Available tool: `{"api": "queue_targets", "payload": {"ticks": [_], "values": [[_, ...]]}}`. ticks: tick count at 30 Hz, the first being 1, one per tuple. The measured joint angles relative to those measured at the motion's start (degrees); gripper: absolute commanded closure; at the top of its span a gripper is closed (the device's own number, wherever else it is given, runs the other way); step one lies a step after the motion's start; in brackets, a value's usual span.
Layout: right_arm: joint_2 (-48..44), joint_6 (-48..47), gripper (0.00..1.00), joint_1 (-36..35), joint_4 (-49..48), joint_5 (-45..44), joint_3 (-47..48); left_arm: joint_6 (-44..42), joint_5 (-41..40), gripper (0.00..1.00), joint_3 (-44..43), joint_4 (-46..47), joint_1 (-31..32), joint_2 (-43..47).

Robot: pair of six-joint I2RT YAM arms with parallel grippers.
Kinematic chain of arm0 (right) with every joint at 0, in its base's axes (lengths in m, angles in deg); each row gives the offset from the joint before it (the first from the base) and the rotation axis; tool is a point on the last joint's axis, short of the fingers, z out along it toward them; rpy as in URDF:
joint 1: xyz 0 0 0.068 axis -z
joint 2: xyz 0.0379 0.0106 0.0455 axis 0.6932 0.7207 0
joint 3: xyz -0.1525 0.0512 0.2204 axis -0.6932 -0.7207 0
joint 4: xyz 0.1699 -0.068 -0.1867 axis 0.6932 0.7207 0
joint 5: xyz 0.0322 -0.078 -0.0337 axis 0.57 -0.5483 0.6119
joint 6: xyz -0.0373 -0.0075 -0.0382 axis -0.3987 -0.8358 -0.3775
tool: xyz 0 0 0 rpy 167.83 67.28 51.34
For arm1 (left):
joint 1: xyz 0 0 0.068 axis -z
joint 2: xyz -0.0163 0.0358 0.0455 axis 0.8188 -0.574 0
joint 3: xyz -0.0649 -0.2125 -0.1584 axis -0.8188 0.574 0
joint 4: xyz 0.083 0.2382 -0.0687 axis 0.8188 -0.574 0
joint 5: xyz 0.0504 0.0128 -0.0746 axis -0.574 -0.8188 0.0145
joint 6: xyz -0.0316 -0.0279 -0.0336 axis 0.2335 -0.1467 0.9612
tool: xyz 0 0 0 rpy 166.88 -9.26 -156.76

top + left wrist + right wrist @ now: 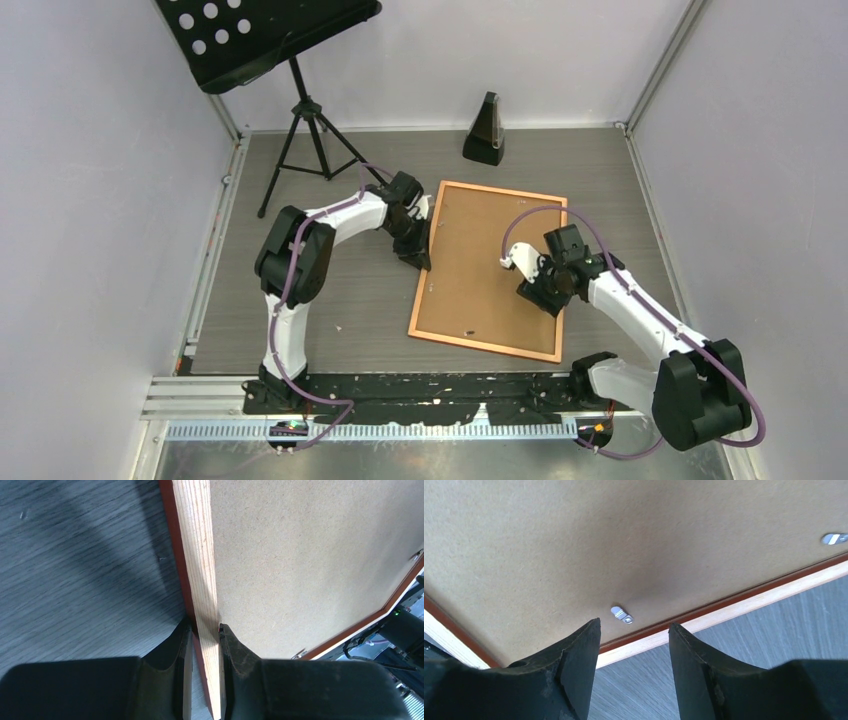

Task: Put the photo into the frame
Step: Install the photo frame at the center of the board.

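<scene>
Left gripper [205, 630] pinching left rail of thin copper-orange rectangular wooden frame [200, 555] | right gripper [634, 625] part-open, empty, over brown fibreboard backing panel [574, 540] | frame back-up, middle of grey tabletop [330, 300]

Grey wood-grain bench [350, 310] enclosed by pale lilac walls [90, 200], black perforated music stand [270, 40] on a tripod set at the far left, black metronome [485, 130] seen by the back wall, even light

Right gripper [634, 625] with black fingers [576, 665] spread apart, small silver clip [622, 614] just ahead on the brown board [624, 540], frame [734, 609] edge, grey table [774, 635].
</scene>
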Motion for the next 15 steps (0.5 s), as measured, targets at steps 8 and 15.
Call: {"api": "queue_targets", "payload": {"ticks": [8, 15], "values": [[-0.11, -0.63, 0.41, -0.39, 0.39, -1.27, -2.97, 0.02, 0.28, 1.00, -0.37, -0.35, -0.07, -0.33], [0.42, -0.63, 0.42, -1.20, -2.60, -4.17, -3.69, 0.04, 0.57, 1.00, -0.55, -0.42, -0.04, -0.48]]}}
